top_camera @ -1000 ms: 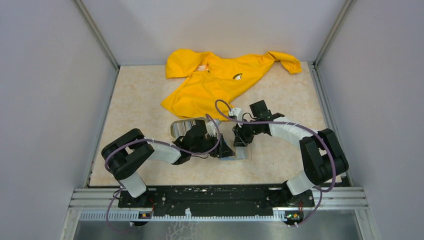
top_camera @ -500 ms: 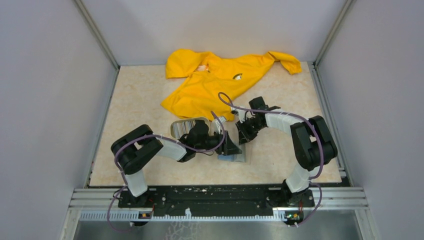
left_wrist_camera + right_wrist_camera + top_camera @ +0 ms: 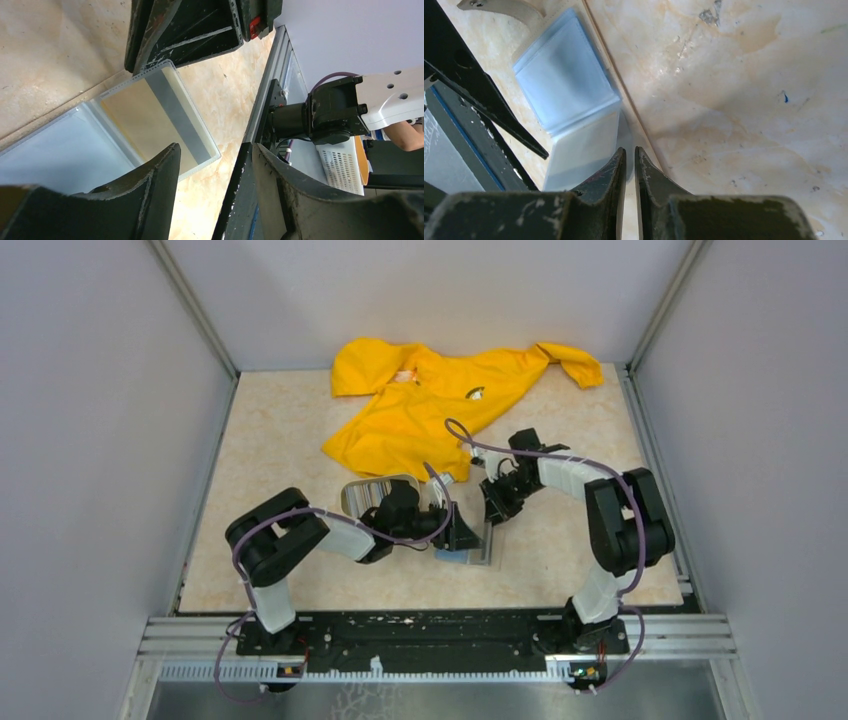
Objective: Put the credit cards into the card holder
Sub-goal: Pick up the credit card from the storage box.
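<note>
The left arm (image 3: 330,538) is covering the right and lower part of the rimmed oval tray (image 3: 352,488) behind it. The credit cards (image 3: 362,502) are showing there only as a striped grey-and-white patch, too small to count.

The card holder (image 3: 468,554) is lying open on the table (image 3: 290,430) between the two grippers, towards the front. Its outer face is not showing, and only the bluish clear pockets are facing up. One clear leaf is standing tilted up off the rest. The right gripper (image 3: 626,154) is pinching the edge of that leaf, its fingers drawn to a thin slit, though the exact contact is hard to make out past the fingertips. The left gripper (image 3: 215,152) is hovering low over the holder with its jaws well apart, holding nothing.

The tabletop is looking like pale beige marbled stone with a slight gloss, and plain grey walls (image 3: 100,460) are closing in three sides. A crumpled yellow garment (image 3: 430,400), smooth and faintly shiny, is sprawling at the back.
</note>
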{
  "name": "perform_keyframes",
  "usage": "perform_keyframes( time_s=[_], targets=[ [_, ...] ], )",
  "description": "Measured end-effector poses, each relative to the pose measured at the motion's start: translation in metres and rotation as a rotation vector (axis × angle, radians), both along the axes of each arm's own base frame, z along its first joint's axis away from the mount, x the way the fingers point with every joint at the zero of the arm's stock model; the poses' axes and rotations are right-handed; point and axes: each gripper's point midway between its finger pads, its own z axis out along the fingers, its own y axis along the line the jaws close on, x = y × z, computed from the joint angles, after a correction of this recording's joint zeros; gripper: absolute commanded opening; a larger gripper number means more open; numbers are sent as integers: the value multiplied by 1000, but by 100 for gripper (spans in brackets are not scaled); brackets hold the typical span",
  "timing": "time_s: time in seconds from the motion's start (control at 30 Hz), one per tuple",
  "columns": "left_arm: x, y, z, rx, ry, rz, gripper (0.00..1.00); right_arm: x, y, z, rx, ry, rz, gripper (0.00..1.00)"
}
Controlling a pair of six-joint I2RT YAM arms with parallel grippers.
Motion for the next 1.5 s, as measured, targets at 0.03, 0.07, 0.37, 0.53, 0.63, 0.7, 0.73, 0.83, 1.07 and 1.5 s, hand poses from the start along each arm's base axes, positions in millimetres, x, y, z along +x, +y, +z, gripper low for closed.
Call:
perform_keyframes(
  time_s=[0.03,0.07,0.37,0.53,0.63,0.7,0.73,0.83,1.07,1.5],
  targets=[
    [0,0,0,0,0,-1,60,0,-3,0,1,6,-2,14],
    [0,0,0,0,1,-2,60,0,-4,1,2,8,-3,14],
    [-2,2,0,1,-6,-5,58,15,-20,28,48,-76,-39,19],
    [0,16,14,37,-91,26,60,22,-19,70,118,-233,-14,20],
    [8,26,39,45,-189,70,67,22,-16,95,158,-336,9,28],
    [16,37,57,66,-271,124,74,21,-14,112,186,-410,22,46],
    [22,44,65,75,-304,157,78,20,-13,121,202,-449,28,53],
    [39,70,81,123,-380,260,93,17,-7,150,269,-563,60,66],
    [84,155,68,279,-380,514,98,8,23,198,526,-636,133,72],
    [105,241,27,509,-214,722,99,-8,21,167,539,-616,138,74]
  ],
)
